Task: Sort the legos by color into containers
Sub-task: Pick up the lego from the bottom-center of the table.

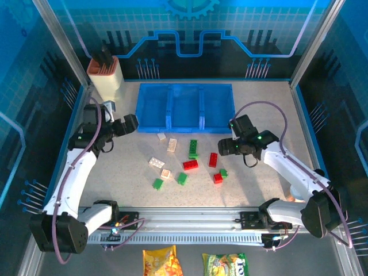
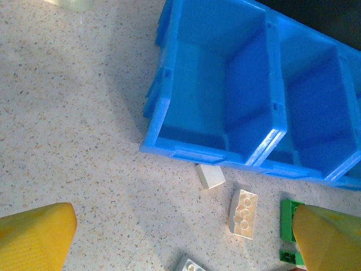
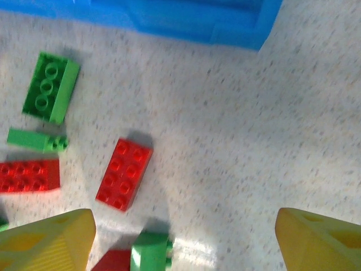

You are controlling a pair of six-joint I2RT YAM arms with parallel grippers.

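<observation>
Top camera first: the wide translucent blue plastic tray (image 1: 169, 109) of three joined bins sits at the back of the speckled grey table (image 1: 132, 161). The small studded plastic legos (image 1: 190, 164) lie scattered on the table in front of it, red, green and cream all mixed. The left gripper (image 1: 131, 123) hangs by the tray's left front corner, and the right gripper (image 1: 225, 146) is just right of the scatter. A beige holder with an orange rim (image 1: 106, 77) stands back left.

Over to the left wrist: yellow fingers (image 2: 34, 237) spread wide above the table. A little cream block (image 2: 211, 175) sits right against the tray's front wall, with a cream studded brick (image 2: 242, 213) just beside it.

Right wrist now: yellow fingertips (image 3: 45, 243) wide apart too. A red studded brick (image 3: 124, 174) lies ahead of them, and a green brick (image 3: 51, 87) is closer to the tray.
</observation>
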